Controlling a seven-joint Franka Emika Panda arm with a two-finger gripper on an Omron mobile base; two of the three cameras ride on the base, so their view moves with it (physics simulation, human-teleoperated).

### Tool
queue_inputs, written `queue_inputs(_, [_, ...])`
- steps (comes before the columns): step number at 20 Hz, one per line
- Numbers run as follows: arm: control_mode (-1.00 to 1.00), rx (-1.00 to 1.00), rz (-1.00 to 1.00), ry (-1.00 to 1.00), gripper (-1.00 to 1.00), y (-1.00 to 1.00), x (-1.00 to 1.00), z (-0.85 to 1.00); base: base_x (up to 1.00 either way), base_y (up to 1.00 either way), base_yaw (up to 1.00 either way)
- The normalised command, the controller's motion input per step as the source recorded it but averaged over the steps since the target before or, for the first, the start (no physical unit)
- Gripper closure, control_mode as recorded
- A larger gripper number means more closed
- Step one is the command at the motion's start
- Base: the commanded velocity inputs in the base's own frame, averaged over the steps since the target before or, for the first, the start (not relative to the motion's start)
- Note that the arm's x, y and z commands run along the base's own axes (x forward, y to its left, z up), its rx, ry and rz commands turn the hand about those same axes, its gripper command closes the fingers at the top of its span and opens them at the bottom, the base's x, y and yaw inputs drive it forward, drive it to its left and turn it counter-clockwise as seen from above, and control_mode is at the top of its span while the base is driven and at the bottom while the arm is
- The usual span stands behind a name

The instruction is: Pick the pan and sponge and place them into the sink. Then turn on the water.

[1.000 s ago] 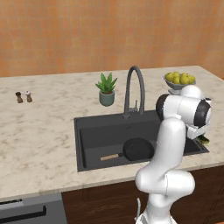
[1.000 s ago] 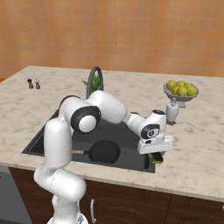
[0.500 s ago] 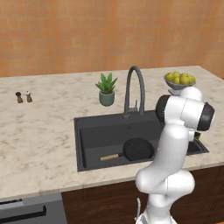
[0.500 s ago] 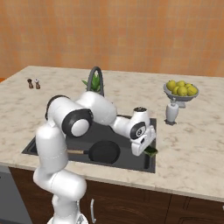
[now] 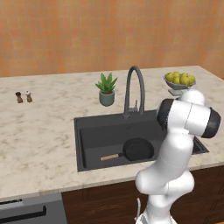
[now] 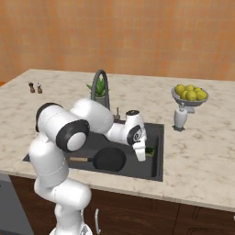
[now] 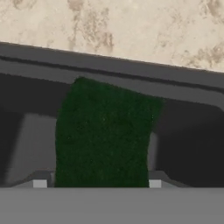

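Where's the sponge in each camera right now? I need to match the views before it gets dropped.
Left base view: I can't make it out; the arm covers the sink's right side.
Right base view: sponge, a green bit at the end effector, over the sink's right end.
Hand view: sponge centre frame, between the fingers.
Shared landmark: the sink's dark rim.

Matt black pan with pale wooden handle; rough dark-green sponge; matt grey sink; speckled marble-look counter.
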Motion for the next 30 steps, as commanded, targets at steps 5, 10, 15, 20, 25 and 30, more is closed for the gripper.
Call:
queue_inputs(5, [-1.0, 0.18, 0.57, 0.02, 1.0, -0.09, -0.01, 0.72, 0.0, 0.0, 0.0])
queue_inputs(10, [-1.0, 0.18, 0.54, 0.0, 1.0, -0.12, -0.02, 0.58, 0.0, 0.0, 0.0])
queue_inputs(15, [-1.0, 0.0, 0.83, 0.06, 1.0, 0.15, 0.0, -0.09, 0.0, 0.0, 0.0])
queue_inputs(20, [-1.0, -0.01, 0.95, 0.03, 1.0, 0.22, 0.0, -0.19, 0.0, 0.0, 0.0])
queue_inputs(25, [-1.0, -0.05, 0.94, -0.03, 1.0, 0.23, 0.0, -0.29, 0.0, 0.0, 0.0])
queue_inputs(30, [-1.0, 0.0, 0.75, -0.32, 1.0, 0.04, 0.0, -0.31, 0.0, 0.0, 0.0])
